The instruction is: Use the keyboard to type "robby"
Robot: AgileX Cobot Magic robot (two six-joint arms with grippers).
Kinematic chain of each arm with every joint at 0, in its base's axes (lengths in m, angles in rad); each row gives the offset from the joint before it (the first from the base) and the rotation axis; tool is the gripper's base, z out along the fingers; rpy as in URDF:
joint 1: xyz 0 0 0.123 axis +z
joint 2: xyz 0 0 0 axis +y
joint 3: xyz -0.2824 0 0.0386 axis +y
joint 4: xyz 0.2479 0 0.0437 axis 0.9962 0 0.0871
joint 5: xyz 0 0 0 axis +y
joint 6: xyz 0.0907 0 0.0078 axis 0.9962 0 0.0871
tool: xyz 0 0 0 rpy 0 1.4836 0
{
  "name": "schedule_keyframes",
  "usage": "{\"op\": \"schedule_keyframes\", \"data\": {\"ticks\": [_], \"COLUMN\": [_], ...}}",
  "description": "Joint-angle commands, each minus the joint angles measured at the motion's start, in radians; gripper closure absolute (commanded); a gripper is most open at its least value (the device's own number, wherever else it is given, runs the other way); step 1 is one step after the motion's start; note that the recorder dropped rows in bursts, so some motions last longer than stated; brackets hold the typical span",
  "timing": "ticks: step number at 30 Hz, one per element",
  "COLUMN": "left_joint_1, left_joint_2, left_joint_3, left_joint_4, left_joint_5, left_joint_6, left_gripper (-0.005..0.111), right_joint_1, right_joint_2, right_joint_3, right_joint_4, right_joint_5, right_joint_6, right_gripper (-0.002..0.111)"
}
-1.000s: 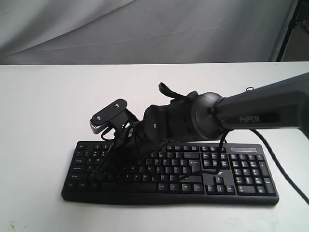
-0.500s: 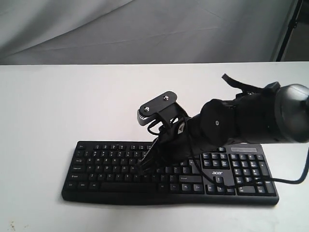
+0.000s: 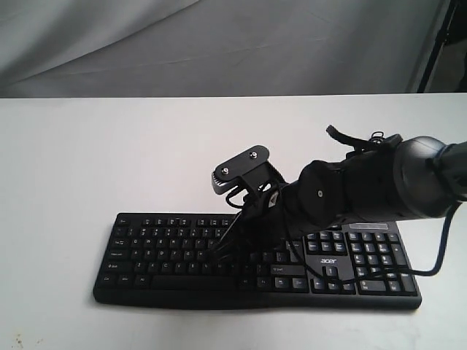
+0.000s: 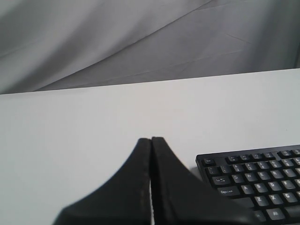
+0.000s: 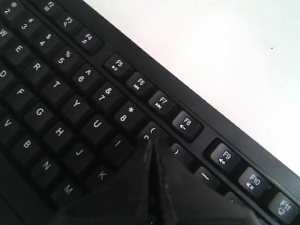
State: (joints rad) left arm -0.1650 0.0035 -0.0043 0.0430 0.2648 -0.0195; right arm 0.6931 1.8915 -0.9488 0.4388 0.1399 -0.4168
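Observation:
The black keyboard [image 3: 160, 264] lies near the front of the white table, with its "acer" logo by the number pad. My right gripper [image 3: 221, 246] reaches in from the right and points down over the middle of the letter keys, shut with nothing in it. In the right wrist view its closed tips [image 5: 151, 140] sit at the 9 key, over the key just below it, on the keyboard [image 5: 56, 93]. The left gripper [image 4: 151, 138] is shut and empty, hovering over bare table beside the Esc corner of the keyboard [image 4: 253, 178]. It is outside the exterior view.
A white table [image 3: 87, 153] carries the keyboard, with a grey cloth backdrop [image 3: 219, 44] behind it. The right arm's black cable [image 3: 438, 255] loops over the number pad. A dark stand leg [image 3: 436, 44] is at the back right.
The right gripper has swung from the left letter keys rightwards to the middle of the keyboard.

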Motion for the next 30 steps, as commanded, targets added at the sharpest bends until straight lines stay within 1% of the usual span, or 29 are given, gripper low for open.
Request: {"op": "schedule_keyframes", "data": {"ticks": [1, 23, 27, 30], "left_joint_1": [-0.006, -0.006, -0.006, -0.006], "left_joint_2": [-0.003, -0.003, -0.003, -0.003], "left_joint_3": [0.004, 0.004, 0.004, 0.004], "left_joint_4": [0.005, 0.005, 0.005, 0.005], "left_joint_5": [-0.007, -0.007, -0.007, -0.007], "left_joint_6": [-0.003, -0.003, -0.003, -0.003], "left_gripper": [0.107, 0.107, 0.107, 0.107], "right_joint_1": [-0.006, -0.004, -0.004, -0.004], "right_joint_2": [0.001, 0.001, 0.036, 0.009], "right_joint_3": [0.004, 0.004, 0.004, 0.004], "right_joint_4": [-0.002, -0.002, -0.002, -0.006], "right_joint_5": [-0.005, 0.011, 0.008, 0.01], "right_joint_6": [0.005, 0.003, 0.003, 0.001], "right_gripper": [0.108, 0.108, 0.108, 0.108]}}
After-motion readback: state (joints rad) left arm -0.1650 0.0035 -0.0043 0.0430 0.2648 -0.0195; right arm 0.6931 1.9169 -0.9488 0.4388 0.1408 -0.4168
